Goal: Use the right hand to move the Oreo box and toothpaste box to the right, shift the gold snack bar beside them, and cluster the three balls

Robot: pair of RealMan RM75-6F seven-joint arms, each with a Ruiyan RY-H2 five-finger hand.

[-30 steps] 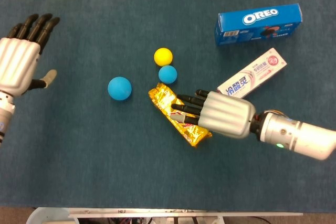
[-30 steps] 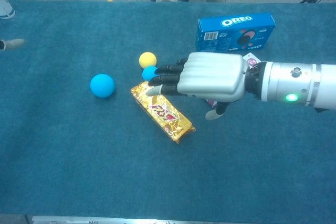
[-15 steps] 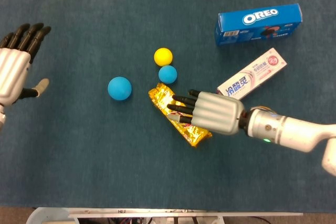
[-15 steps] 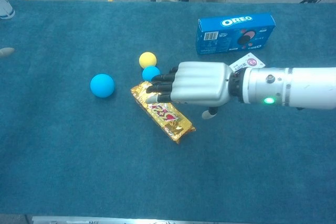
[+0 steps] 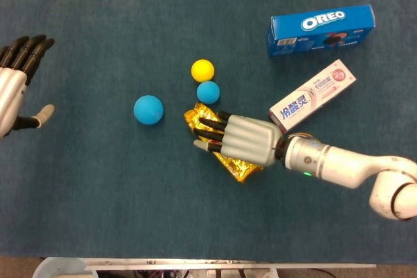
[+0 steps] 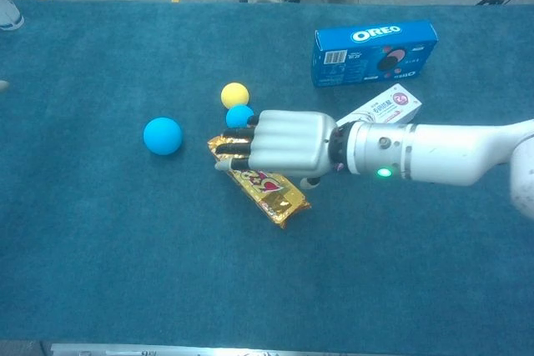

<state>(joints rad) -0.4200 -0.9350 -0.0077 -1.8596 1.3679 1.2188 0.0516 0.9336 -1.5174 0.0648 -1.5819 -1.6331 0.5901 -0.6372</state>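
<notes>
The right hand (image 5: 242, 140) lies flat over the bar (image 5: 240, 167), fingers extended, perhaps touching. Oreo box (image 5: 322, 28) and toothpaste (image 5: 313, 95) sit beyond its wrist; the balls (image 5: 148, 109) remain unclustered.

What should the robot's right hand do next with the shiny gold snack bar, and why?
Probably lower onto the gold snack bar and slide it right, toward the toothpaste box. The right hand lies flat over the bar, fingers spread to about its far edge, gripping nothing. The toothpaste box and Oreo box already sit on the right, so the bar seems next. Contact can't be judged.
</notes>
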